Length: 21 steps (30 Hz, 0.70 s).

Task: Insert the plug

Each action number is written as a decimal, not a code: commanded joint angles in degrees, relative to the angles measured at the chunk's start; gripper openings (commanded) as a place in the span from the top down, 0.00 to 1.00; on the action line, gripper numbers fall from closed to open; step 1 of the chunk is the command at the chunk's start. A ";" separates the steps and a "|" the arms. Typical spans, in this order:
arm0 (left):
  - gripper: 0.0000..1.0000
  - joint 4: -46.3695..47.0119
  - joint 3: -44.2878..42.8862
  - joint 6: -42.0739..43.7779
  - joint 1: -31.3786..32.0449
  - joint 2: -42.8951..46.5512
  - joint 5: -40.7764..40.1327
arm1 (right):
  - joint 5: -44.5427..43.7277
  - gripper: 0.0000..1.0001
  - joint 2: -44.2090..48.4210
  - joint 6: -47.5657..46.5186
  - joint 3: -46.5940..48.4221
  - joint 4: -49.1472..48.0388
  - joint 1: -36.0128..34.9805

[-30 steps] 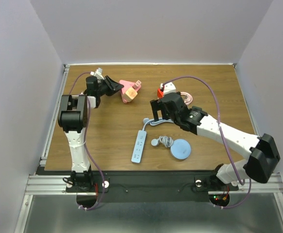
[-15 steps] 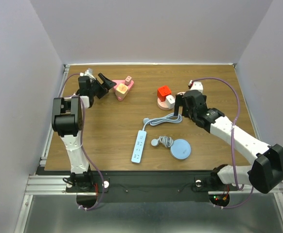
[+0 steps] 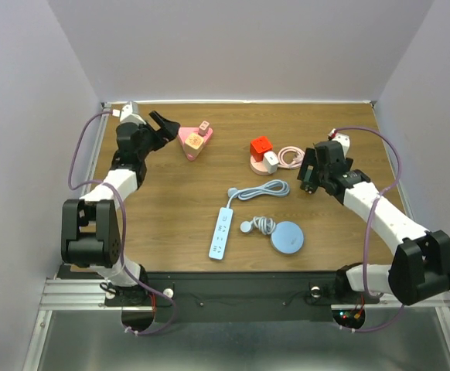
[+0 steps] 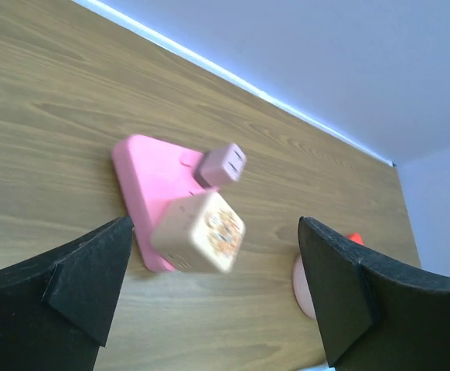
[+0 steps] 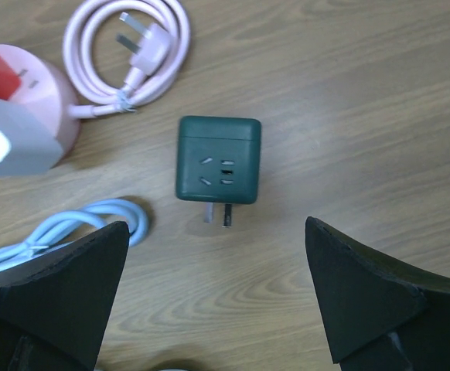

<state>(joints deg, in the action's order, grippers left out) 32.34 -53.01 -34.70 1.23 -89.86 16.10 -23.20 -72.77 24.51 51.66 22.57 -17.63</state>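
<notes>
A beige cube plug (image 4: 202, 232) sits on the pink triangular socket block (image 4: 151, 193), next to a small pink plug (image 4: 223, 164); the block (image 3: 192, 142) lies at the back left. My left gripper (image 3: 167, 125) hangs just left of it, open (image 4: 214, 222), touching nothing. A dark green cube plug (image 5: 218, 158) lies on its side on the table, prongs toward the camera. My right gripper (image 5: 216, 222) hovers open above it, at the right of the table (image 3: 308, 179), so the top view hides the green plug.
A pink round base (image 3: 259, 163) carries a red cube (image 3: 260, 145) and a white adapter (image 3: 271, 160), with a coiled pink cable (image 3: 291, 157) beside it. A white power strip (image 3: 222, 232) with a light blue cord (image 3: 260, 190) and a blue disc (image 3: 288, 236) lie nearer.
My left gripper opened beside the beige cube plug on the pink block and drew back left. My right arm swung from the table's middle to the right.
</notes>
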 commanded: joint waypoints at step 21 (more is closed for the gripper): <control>0.01 -1.22 11.27 6.75 20.91 10.41 -2.30 | 7.91 0.00 -14.59 0.98 6.35 -0.59 7.08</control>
<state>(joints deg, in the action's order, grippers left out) 29.28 -42.59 -28.93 21.41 -80.29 13.47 -16.40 -86.43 25.30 56.12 22.76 -11.18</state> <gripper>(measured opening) 0.986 0.998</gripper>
